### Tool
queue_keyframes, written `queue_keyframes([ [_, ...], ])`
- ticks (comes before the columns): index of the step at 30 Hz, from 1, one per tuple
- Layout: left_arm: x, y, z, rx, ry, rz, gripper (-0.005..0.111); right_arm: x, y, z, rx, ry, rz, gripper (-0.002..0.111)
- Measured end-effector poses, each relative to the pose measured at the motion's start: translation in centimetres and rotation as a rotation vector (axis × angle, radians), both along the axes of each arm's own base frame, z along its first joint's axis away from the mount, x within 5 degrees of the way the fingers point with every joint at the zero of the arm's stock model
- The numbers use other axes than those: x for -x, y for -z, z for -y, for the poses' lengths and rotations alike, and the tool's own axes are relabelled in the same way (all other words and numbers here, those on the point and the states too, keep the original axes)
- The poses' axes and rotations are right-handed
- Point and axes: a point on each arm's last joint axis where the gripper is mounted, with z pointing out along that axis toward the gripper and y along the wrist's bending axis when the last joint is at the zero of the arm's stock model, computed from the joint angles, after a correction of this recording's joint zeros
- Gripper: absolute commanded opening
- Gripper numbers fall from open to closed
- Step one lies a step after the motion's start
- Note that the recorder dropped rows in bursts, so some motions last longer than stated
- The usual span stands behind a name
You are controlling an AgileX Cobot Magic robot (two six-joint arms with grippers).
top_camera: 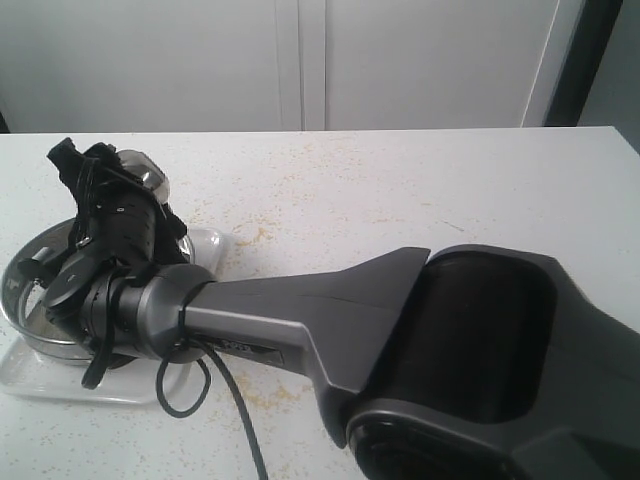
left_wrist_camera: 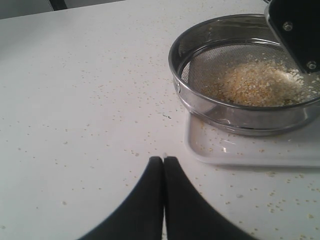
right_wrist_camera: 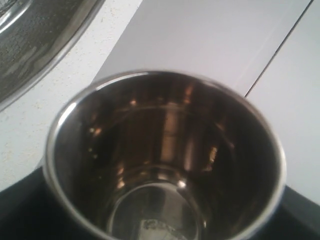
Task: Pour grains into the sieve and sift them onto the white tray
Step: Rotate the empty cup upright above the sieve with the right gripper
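Note:
The sieve (left_wrist_camera: pixel 240 116) rests on the white tray (left_wrist_camera: pixel 250 150) and holds a pile of grains (left_wrist_camera: pixel 260 85) on its mesh. In the exterior view the sieve (top_camera: pixel 18 292) and the tray (top_camera: pixel 60 385) are at the left, largely hidden by my right arm. My right gripper (top_camera: pixel 118 190) is shut on a small steel cup (top_camera: pixel 148 172), held tilted above the sieve. The cup (right_wrist_camera: pixel 165 160) looks empty inside, with the sieve's rim (right_wrist_camera: pixel 35 40) beside it. My left gripper (left_wrist_camera: pixel 163 159) is shut on nothing, raised over the table a little short of the tray.
Thin yellow specks (left_wrist_camera: pixel 100 85) are strewn over the white tabletop (top_camera: pixel 400 190). My right arm (top_camera: pixel 400 330) stretches from the lower right across to the left. A white wall (top_camera: pixel 300 60) stands behind the table's far edge.

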Motion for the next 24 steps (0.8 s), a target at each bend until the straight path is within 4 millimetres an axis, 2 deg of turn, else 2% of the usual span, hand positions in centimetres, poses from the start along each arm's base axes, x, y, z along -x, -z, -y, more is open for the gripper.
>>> queue_keyframes([
  [4, 0.0, 0.0, 0.0, 0.0, 0.0, 0.0, 0.0, 0.0, -0.1, 0.0, 0.039, -0.006, 0.014, 0.0],
  [9, 0.0, 0.0, 0.0, 0.0, 0.0, 0.0, 0.0, 0.0, -0.2, 0.1, -0.014, 0.011, -0.016, 0.0],
  [14, 0.0, 0.0, 0.0, 0.0, 0.0, 0.0, 0.0, 0.2, -0.7, 0.6, -0.108, 0.065, -0.13, 0.0],
  [24, 0.0, 0.0, 0.0, 0.0, 0.0, 0.0, 0.0, 1.4, -3.1, 1.7, -0.353, 0.189, -0.412, 0.0],
])
